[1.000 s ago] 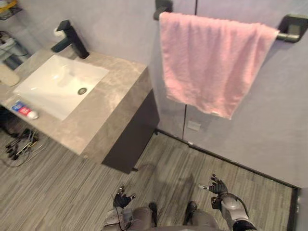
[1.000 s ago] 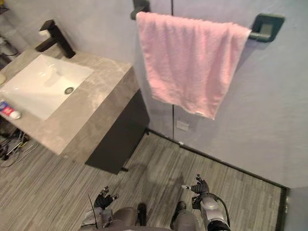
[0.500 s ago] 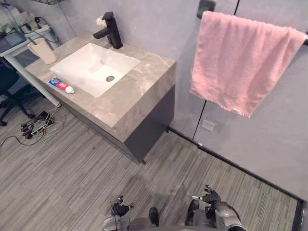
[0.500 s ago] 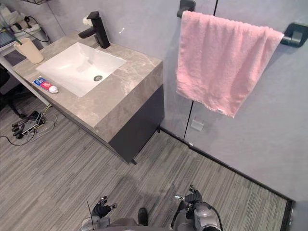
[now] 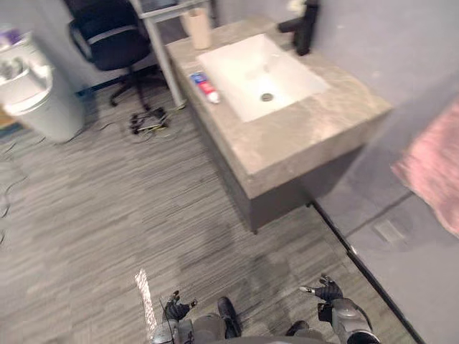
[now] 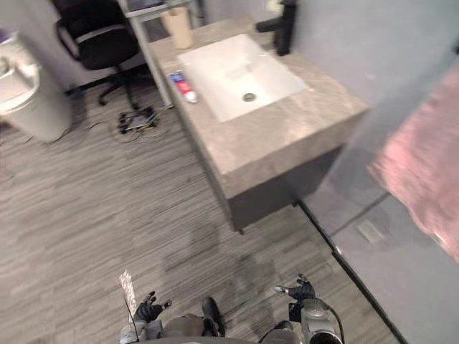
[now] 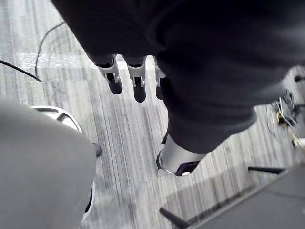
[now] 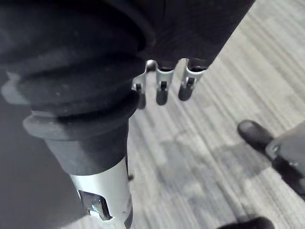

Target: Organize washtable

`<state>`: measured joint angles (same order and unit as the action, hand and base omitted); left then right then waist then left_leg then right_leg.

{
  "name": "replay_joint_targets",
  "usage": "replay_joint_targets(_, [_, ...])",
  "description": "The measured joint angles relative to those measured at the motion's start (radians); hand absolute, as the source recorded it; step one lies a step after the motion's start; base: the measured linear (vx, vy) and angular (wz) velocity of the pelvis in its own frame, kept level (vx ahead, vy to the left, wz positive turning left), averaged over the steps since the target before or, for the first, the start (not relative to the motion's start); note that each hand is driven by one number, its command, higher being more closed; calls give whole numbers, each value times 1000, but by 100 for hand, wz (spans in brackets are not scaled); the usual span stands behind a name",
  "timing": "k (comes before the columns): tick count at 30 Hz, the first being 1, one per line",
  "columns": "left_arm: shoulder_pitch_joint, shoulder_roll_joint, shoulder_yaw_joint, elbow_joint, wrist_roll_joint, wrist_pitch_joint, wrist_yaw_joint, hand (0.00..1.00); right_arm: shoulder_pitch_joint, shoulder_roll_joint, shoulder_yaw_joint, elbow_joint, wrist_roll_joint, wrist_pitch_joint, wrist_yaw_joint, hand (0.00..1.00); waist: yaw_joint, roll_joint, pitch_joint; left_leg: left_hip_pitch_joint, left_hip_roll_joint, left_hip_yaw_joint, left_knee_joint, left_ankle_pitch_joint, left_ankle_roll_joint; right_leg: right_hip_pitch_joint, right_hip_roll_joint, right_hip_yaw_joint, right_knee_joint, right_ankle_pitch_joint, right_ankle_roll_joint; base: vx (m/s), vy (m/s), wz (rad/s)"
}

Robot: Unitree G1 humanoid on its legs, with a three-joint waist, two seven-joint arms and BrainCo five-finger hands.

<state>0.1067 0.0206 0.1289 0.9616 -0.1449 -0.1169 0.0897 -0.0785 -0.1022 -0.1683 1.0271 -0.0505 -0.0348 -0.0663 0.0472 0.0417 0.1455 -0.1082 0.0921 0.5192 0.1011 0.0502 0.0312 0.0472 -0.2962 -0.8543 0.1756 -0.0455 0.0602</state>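
Silver fingers [image 7: 138, 76], dark tips — black ribbed wrist cover [image 8: 71, 81].

A blue-and-red toothpaste tube [image 5: 205, 87] lies flat on the washtable [image 5: 301, 136] beside its basin [image 5: 262, 75].

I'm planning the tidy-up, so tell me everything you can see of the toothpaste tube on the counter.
The toothpaste tube is small, blue and red with a white end. It lies flat on the grey stone-look counter, on the strip between the white basin and the counter's edge, not far from the beige cup. Only the counter touches it.
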Motion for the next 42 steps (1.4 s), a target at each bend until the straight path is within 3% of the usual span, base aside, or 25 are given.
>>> replay_joint_targets(5, [-1, 3, 13, 8, 3, 1, -2, 0, -10, 46, 3, -11, -3, 6, 4, 0, 23, -4, 1, 30, -26, -56, -54, 0, -4, 33, -1, -22, -9, 14, 23, -69, 31, 23])
replay_joint_targets(8, [-2, 7, 53, 7, 7, 0, -6, 0, 2, 48, 12, -11, -33, 11, 4, 0, 20, -35, 21, 34, -62, -64, -27, -50, 13, 19, -79, -16, 110, -66, 54, -110, 103, 14])
replay_joint_targets(10, [-1, 22, 67, -4, 10, 1, -15, 0, 15, 35, 34, -11, -40, 17, 5, 0, 21, -54, 35, 25, -83, -82, 8, -94, 9, -10, -134, 37, 227, -133, -32, -119, 108, 22])
replay_joint_targets(11, [1, 34, 66, 0, 21, 4, -17, 0, 24, 32, 50, -14, -41, 18, 6, 0, 17, -53, 40, 21, -99, -115, 13, -103, 17, -58, -97, 170, 247, -214, -151, -20, 115, 65])
replay_joint_targets(12, [4, 46, 80, -10, 33, 9, -18, 0, 48, 33, 49, -25, -40, 14, 7, 0, -12, -68, 50, -11, -107, -120, 198, -167, 83, -86, -35, 322, 259, -307, -51, 35, 124, 91])
replay_joint_targets(13, [9, 50, 82, -18, 39, 14, -18, 0, 66, 32, 51, -30, -40, 13, 7, 0, -31, -65, 55, -25, -90, -131, 338, -224, 123, -88, -13, 375, 300, -332, -25, 110, 144, 113])
replay_joint_targets(14, [27, 56, 78, -19, 47, 20, -17, 0, 101, 36, 46, -48, -22, 9, 10, 0, -36, -12, 66, 7, -76, -189, 385, -400, 98, -107, 48, 471, 406, -374, -64, 105, 96, 69])
replay_joint_targets(15, [30, 70, 80, -2, 50, 28, -15, 0, 97, 43, 47, -50, -18, 9, 5, 0, -26, -55, 75, 15, -107, -204, 392, -398, 89, -129, 52, 548, 446, -371, -61, 61, 49, 87])
replay_joint_targets(16, [33, 86, 73, 6, 52, 38, -16, 0, 97, 44, 53, -44, -20, 10, 12, 0, -39, -88, 63, 19, -141, -236, 356, -389, 75, -163, 92, 619, 443, -360, -42, 92, 1, 87])
replay_joint_targets(18, [27, 78, 72, 11, 67, 41, -21, 0, 111, 39, 36, -40, -19, 10, 5, 0, -31, -74, 61, 19, -143, -290, 309, -380, 59, -195, 179, 672, 385, -339, -80, 241, -37, 125])
replay_joint_targets(20, [37, 41, 127, 6, 77, 43, -19, 0, 141, 43, 9, -76, 2, 13, 3, 0, -27, -54, 58, 30, -117, -289, 370, -393, 28, -157, 231, 656, 318, -277, -70, 377, -49, 114])
replay_joint_targets(22, [42, 19, 142, -8, 77, 45, -19, 0, 147, 48, 11, -107, 4, 12, 1, 0, -32, -26, 51, -46, -63, -259, 585, -371, -21, -104, 234, 625, 271, -248, -57, 257, 54, 52])
replay_joint_targets(23, [47, 10, 158, -35, 77, 44, -23, 0, 138, 67, 12, -114, 4, 13, 1, 0, -12, -27, 56, -133, -17, -219, 767, -287, -92, -69, 219, 636, 242, -236, -59, 284, 124, -14])
replay_joint_targets(24, [52, 1, 173, -56, 77, 44, -21, 0, 131, 86, 13, -111, 5, 14, 0, 0, 18, -32, 60, -184, 35, -195, 844, -332, -31, -40, 205, 659, 222, -224, -52, 297, 115, -39])
replay_joint_targets(26, [63, -8, 184, -82, 77, 43, -21, 0, 118, 109, 19, -111, 10, 14, 1, 0, 24, -26, 61, -212, 132, -215, 736, -348, -49, -17, 187, 666, 216, -220, -44, 352, 160, -42])
replay_joint_targets(27, [69, -10, 184, -85, 78, 43, -20, 0, 116, 127, 19, -121, 10, 14, 2, 0, 19, -12, 53, -200, 194, -216, 532, -274, -63, -15, 183, 660, 225, -218, -12, 333, 220, -24])
replay_joint_targets(28, [68, -16, 186, -84, 78, 43, -20, 0, 117, 125, 12, -131, 9, 15, 1, 0, 20, -2, 48, -185, 223, -213, 419, -159, -47, -14, 181, 653, 229, -226, 17, 219, 240, -9])
replay_joint_targets(29, [40, 0, 194, -69, 79, 42, -21, 0, 119, 148, -7, -131, 10, 17, -1, 0, 25, -40, 53, -165, 178, -201, 390, -141, -53, -13, 133, 649, 226, -246, 53, 179, 221, 11])
replay_joint_targets(31, [22, 20, 184, -61, 79, 40, -17, 0, 120, 161, -21, -130, 10, 16, 1, 0, 22, -74, 45, -156, 123, -200, 329, -129, -38, 2, 112, 636, 142, -211, 63, 143, 172, 25])
replay_joint_targets(35, [22, 23, 188, -15, 79, 33, -16, 0, 108, 166, -51, -91, 0, 17, 0, 0, 25, -68, 49, -123, 99, -209, 311, -125, -33, 91, 115, 624, -9, -110, 78, 56, 71, 1])
replay_joint_targets(37, [31, 23, 196, 6, 79, 33, -16, 0, 115, 173, -50, -90, -1, 18, 1, 0, 25, -64, 47, -100, 95, -212, 291, -132, -37, 86, 110, 635, 9, -96, 75, -53, 38, -28])
replay_joint_targets(39, [35, 18, 217, 13, 79, 35, -15, 0, 116, 174, -50, -90, -2, 19, 2, 0, 37, -68, 54, -105, 97, -231, 358, -200, -49, 45, 98, 644, 87, -116, 75, -108, 85, -59])
replay_joint_targets(40, [39, 12, 217, 19, 78, 41, -16, 0, 114, 162, -50, -92, -2, 20, 2, 0, 53, -57, 65, -97, 98, -228, 382, -252, -46, 5, 86, 666, 203, -151, 59, -200, 133, -67])
replay_joint_targets(41, [39, 19, 216, 32, 79, 47, -17, 0, 99, 157, -50, -101, -3, 20, 4, 0, 48, -61, 82, -65, 68, -222, 344, -258, -49, -65, 53, 674, 359, -137, 13, -215, 193, -46])
replay_joint_targets(42, [39, 32, 220, 31, 78, 48, -17, 0, 101, 174, -51, -98, -4, 21, 4, 0, 39, -114, 80, -36, 19, -212, 279, -253, -55, -106, 20, 679, 419, -107, -34, -50, 236, 5])
